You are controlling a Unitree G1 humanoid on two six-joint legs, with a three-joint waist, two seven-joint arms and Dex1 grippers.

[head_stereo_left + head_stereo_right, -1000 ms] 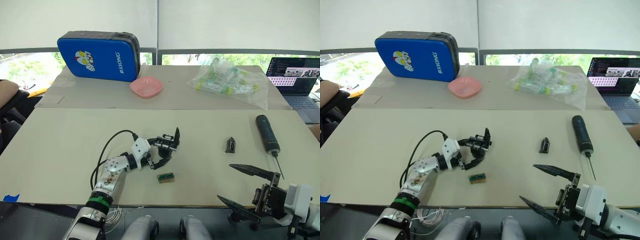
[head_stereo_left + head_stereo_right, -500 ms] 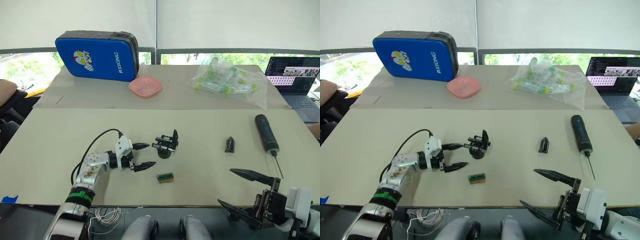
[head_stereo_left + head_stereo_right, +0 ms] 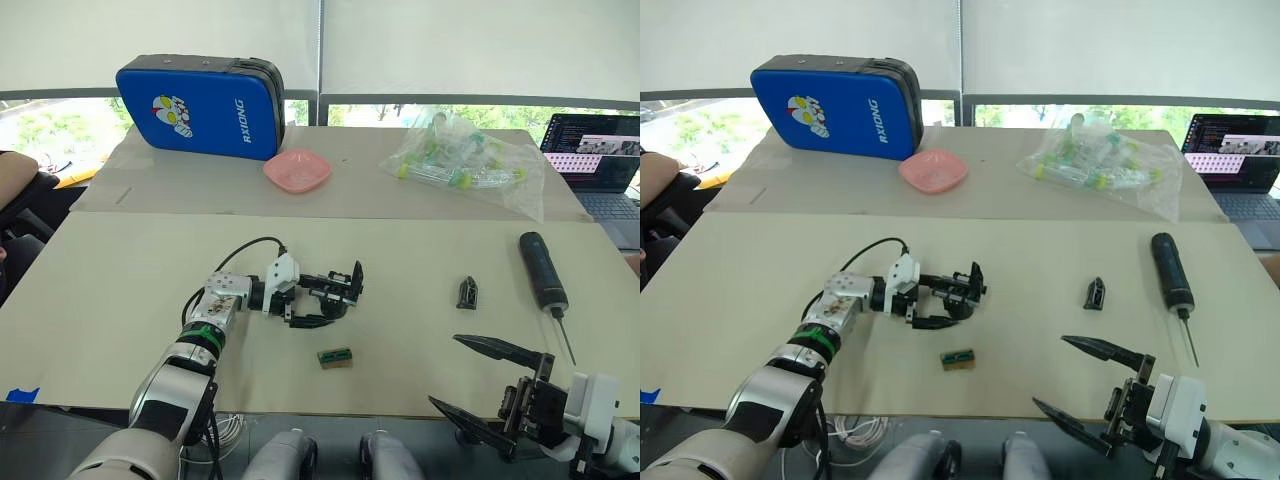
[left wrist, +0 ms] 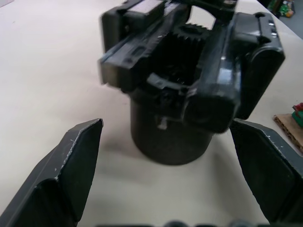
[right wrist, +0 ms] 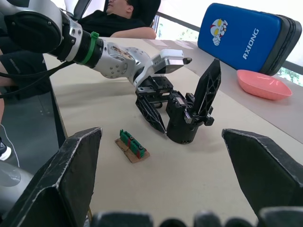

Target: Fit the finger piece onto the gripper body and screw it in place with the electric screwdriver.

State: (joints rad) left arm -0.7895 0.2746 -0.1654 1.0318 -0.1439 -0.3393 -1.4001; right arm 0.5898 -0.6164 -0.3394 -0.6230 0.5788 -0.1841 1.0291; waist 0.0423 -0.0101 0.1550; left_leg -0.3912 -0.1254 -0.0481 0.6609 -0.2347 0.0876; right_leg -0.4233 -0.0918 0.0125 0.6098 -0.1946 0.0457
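Your left gripper is reaching around the gripper body mid-table, fingers apart on either side of it, not pressing it. Your right gripper is hanging wide open at the near edge of the beige table. The finger piece is lying right of centre, the screwdriver further right. A small green block is sitting near the body. At the back you're facing a blue case, pink dish, plastic bag, laptop and windows.

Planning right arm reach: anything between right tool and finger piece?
Nothing: bare table separates the right tool from the finger piece in the left eye view.
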